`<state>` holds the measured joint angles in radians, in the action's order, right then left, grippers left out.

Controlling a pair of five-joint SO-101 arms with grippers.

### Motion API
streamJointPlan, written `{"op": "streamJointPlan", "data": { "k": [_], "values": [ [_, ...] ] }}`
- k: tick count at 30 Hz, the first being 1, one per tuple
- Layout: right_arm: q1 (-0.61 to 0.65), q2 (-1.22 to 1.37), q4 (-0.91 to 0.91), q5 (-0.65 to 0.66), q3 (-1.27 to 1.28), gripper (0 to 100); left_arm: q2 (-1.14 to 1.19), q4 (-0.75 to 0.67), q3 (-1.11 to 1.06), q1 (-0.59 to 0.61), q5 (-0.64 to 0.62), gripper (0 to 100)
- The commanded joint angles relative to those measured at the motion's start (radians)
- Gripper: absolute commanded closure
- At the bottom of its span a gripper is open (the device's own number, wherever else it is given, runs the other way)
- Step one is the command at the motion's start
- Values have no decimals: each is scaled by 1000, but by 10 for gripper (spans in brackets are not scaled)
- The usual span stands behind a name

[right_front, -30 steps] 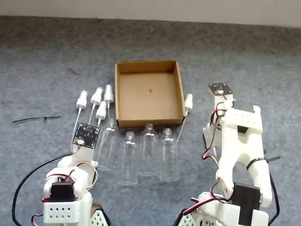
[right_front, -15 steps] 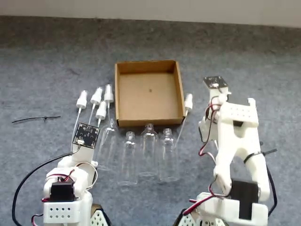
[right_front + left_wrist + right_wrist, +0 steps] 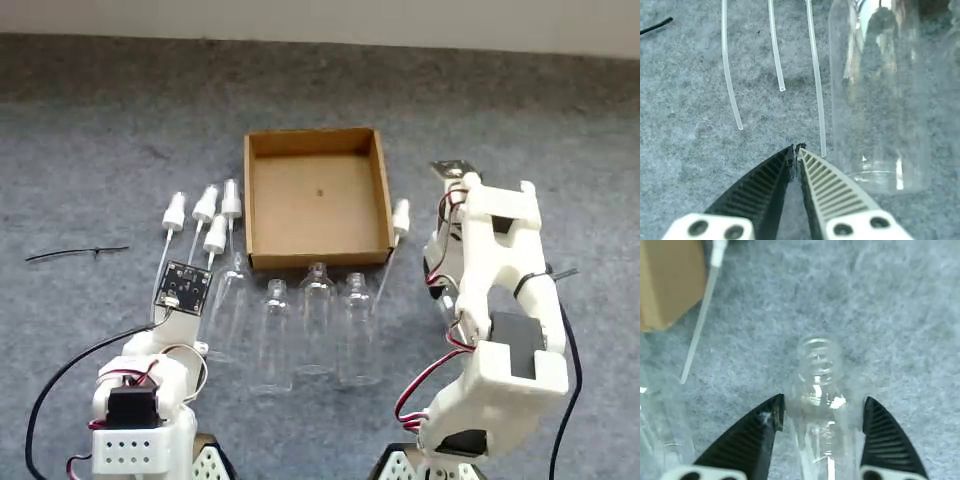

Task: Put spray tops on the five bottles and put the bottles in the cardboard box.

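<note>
The left arm (image 3: 150,400) sits low and folded back, well short of the cardboard box (image 3: 316,135) and off its left corner. The left gripper (image 3: 795,150) points toward the box with its jaws pressed together and nothing between them. Three thin dip tubes (image 3: 815,75) lie on the grey carpet (image 3: 100,120) just past the tips, and a clear bottle (image 3: 880,100) lies beside them.

The right arm (image 3: 505,300) is stretched forward and raised, to the right of the box's near right corner. The right gripper (image 3: 822,407) is spread wide, one finger on each side of the fifth bottle (image 3: 816,365). That bottle lies on the carpet with its bare, open neck pointing away. I cannot tell whether the fingers touch it.

Four more bottles (image 3: 228,300) (image 3: 272,330) (image 3: 316,315) (image 3: 357,325) lie in a row just short of the box's near wall, all uncapped, with their necks toward it.

Four spray tops (image 3: 174,212) (image 3: 204,205) (image 3: 231,200) (image 3: 215,235) lie close by the box's left wall. A fifth spray top (image 3: 401,218) lies against its right wall, near the raised arm. A black cable tie (image 3: 75,252) lies well out to the box's left.
</note>
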<state>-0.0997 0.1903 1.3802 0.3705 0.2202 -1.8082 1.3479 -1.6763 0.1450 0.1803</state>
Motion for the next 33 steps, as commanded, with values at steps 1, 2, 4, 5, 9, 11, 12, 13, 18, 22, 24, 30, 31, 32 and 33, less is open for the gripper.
{"op": "streamJointPlan", "data": {
  "k": [1, 2, 4, 5, 9, 11, 12, 13, 18, 22, 24, 30, 31, 32, 33],
  "values": [
    [-22, -7, -45, -9, -48, 897, -10, 0, -19, -12, 6, 968],
    [-22, -7, -47, -9, -48, 917, -12, -2, -19, -10, 6, 966],
    [-22, -12, -47, -9, -51, 958, -12, -17, -19, -10, 8, 966],
    [-22, -13, -45, -9, -54, 974, -12, -35, -19, -5, 17, 966],
    [-22, -13, -39, -15, -54, 995, -12, -147, -10, 105, 250, 965],
    [-24, -13, -16, -14, -54, 995, -12, -176, 10, 160, 365, 965],
    [-25, -13, -7, -14, -56, 995, -12, -181, 18, 185, 374, 965],
    [-36, -13, -4, -15, -56, 995, -12, -181, 27, 208, 373, 965],
    [-102, -15, -7, -11, -73, 995, -4, -178, 39, 232, 373, 965],
    [-177, -13, -1, 34, -134, 995, -4, -178, 38, 229, 373, 965],
    [-216, -12, -1, 54, -153, 995, -4, -178, 24, 229, 373, 965],
    [-249, -7, -1, 123, -163, 995, -2, -178, -19, 173, 373, 965],
    [-255, -7, -1, 132, -163, 995, -2, -178, -19, 171, 373, 965],
    [-260, -7, -2, 140, -163, 995, -2, -178, -19, 171, 373, 965],
    [-265, -7, -5, 144, -162, 995, -2, -176, -19, 171, 373, 965]
  ]
}}
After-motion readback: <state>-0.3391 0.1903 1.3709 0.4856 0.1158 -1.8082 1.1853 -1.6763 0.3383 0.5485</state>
